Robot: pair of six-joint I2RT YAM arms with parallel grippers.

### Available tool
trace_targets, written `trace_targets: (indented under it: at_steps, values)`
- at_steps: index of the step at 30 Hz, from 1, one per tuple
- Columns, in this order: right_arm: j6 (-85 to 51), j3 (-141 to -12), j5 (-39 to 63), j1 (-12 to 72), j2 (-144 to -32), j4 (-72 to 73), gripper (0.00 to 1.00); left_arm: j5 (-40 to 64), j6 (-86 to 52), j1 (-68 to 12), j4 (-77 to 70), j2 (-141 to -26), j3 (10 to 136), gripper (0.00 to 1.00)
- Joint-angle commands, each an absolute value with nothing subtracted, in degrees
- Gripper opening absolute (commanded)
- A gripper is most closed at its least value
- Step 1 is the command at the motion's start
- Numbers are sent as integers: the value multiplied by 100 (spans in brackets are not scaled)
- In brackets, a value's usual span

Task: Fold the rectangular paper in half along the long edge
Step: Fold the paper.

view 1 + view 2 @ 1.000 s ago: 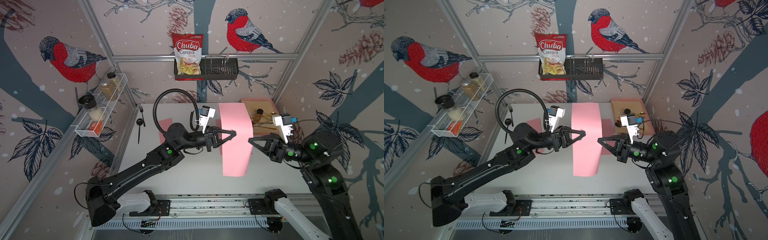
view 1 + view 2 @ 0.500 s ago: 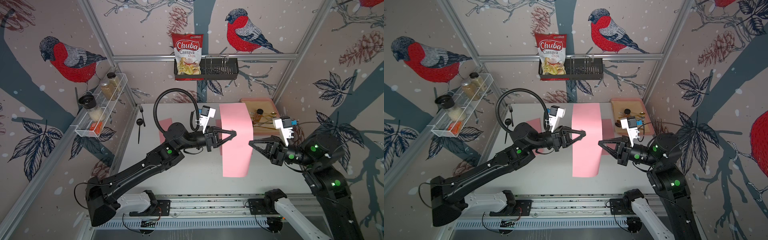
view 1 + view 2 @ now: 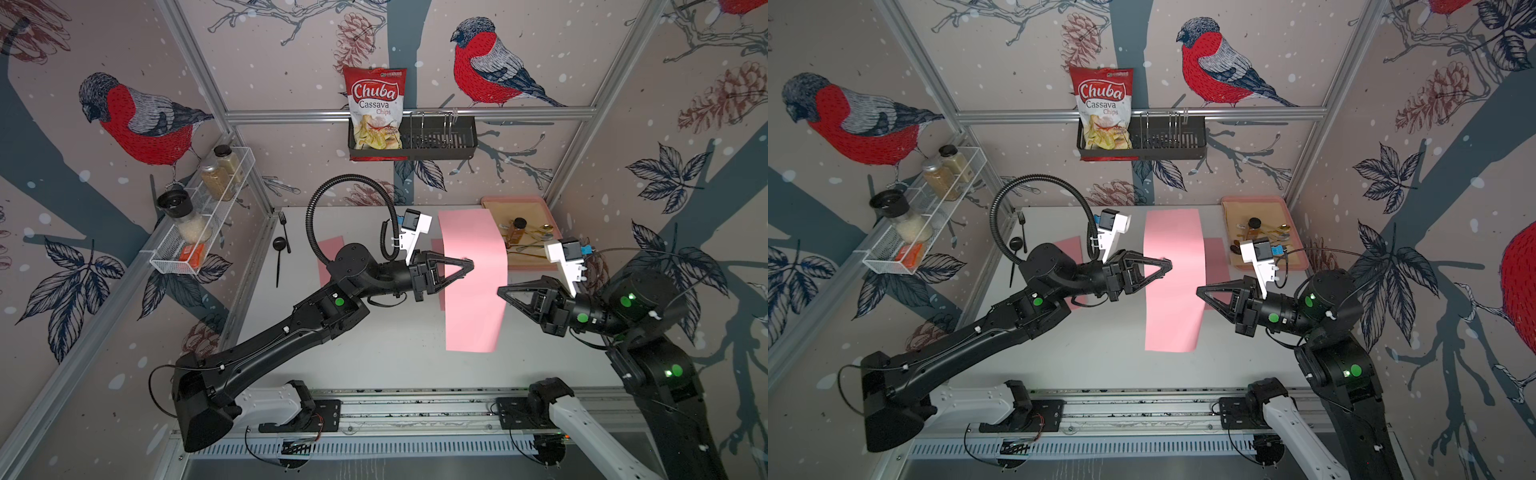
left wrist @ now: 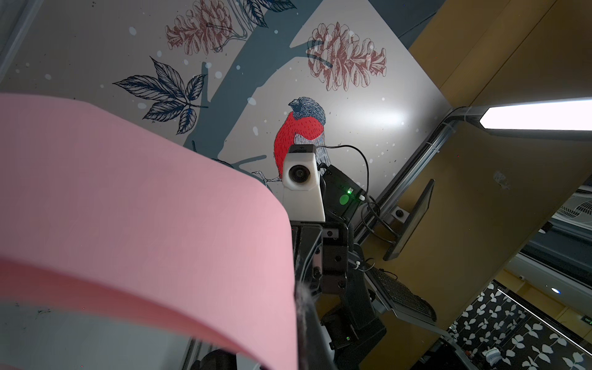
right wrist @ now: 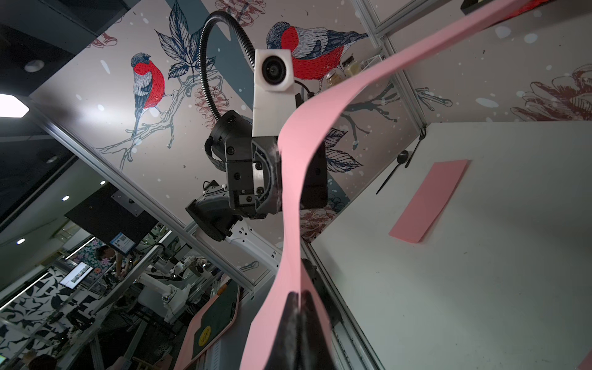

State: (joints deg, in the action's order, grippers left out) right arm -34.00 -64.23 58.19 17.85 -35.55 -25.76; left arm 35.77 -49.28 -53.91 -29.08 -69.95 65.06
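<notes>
The rectangular pink paper [image 3: 473, 299] [image 3: 1177, 307] is lifted off the white table [image 3: 374, 353] and hangs as a curved sheet between my two arms. My left gripper [image 3: 471, 263] [image 3: 1169, 263] is shut with its tips over the middle of the paper. My right gripper [image 3: 500, 289] [image 3: 1198, 289] is shut on the right long edge, a little nearer the front. In the left wrist view the paper [image 4: 128, 208] arches away from the gripper [image 4: 302, 320]. The right wrist view shows the paper [image 5: 298, 160] edge-on, pinched at the gripper [image 5: 299, 298].
Another pink sheet [image 3: 330, 259] lies on the table under the left arm, and a further one [image 3: 1217, 259] lies right of the held paper. A tan tray [image 3: 528, 208] with a bottle and cutlery sits at the back right. A black fork and spoon [image 3: 282, 245] lie at the back left.
My right gripper has sunk slightly and drawn a little toward the front while holding the paper edge. The left arm has stayed in place.
</notes>
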Motion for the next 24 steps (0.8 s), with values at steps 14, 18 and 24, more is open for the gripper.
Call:
trace_targets:
  at_steps: [14,18,24]
  values:
    - [-3318,-6389,5812,1829,-3423,-2849,11,3507,-4721,-5386,-2832,-6952,6626,0]
    - [-3324,-6355,5883,1853,-3359,-2912,5,3507,-4696,-5379,-2789,-6959,6667,0]
    - [-3323,-6304,5827,1876,-3311,-3034,14,3521,-4685,-5370,-2773,-6978,6701,0]
